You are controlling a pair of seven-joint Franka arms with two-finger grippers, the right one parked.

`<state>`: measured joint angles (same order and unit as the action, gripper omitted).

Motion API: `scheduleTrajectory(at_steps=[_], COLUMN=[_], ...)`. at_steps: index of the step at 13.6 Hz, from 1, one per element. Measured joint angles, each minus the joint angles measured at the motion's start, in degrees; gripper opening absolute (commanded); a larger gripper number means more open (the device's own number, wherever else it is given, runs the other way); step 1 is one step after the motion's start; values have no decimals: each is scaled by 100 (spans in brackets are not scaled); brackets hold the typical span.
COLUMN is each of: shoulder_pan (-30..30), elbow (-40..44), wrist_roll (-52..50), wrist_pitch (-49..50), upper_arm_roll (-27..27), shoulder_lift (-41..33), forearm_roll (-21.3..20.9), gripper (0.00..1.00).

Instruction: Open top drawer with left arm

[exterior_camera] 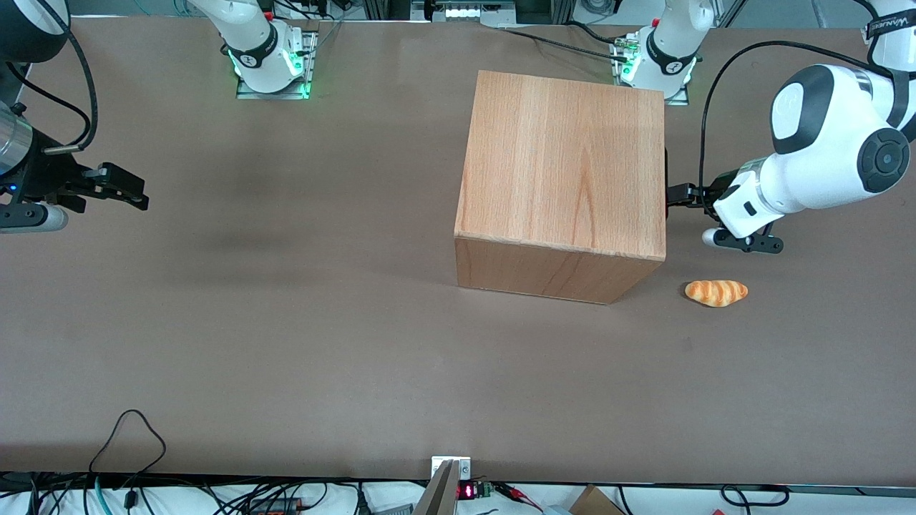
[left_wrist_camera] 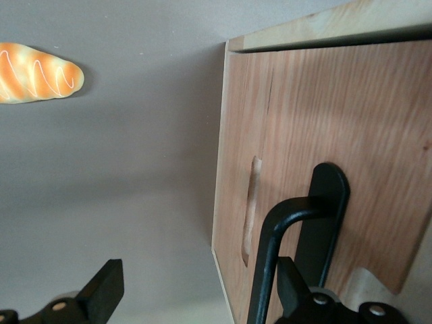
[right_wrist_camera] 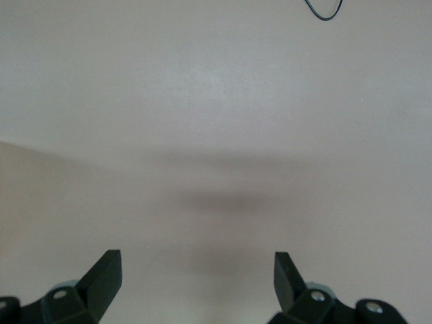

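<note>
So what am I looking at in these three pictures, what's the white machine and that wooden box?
The white machine is a robot arm with a black two-finger claw. One picture looks down over the table from the front; the other two come from cameras on each arm's wrist. On the table stand a wooden cabinet and, beside it, a toy bread roll. The claw is at the cabinet's drawer front, open, one finger by the black handle. It holds nothing yet.
</note>
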<state>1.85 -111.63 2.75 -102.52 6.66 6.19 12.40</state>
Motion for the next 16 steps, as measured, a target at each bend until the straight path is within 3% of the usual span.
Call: scheduleTrajectory(at_steps=[16], shoulder_pan=[217], elbow=[-85], wrist_roll=[145], wrist_pitch=[-257], upper_arm_roll=[-11], shoulder_lift=[183], forearm_roll=[-20], gripper=[100])
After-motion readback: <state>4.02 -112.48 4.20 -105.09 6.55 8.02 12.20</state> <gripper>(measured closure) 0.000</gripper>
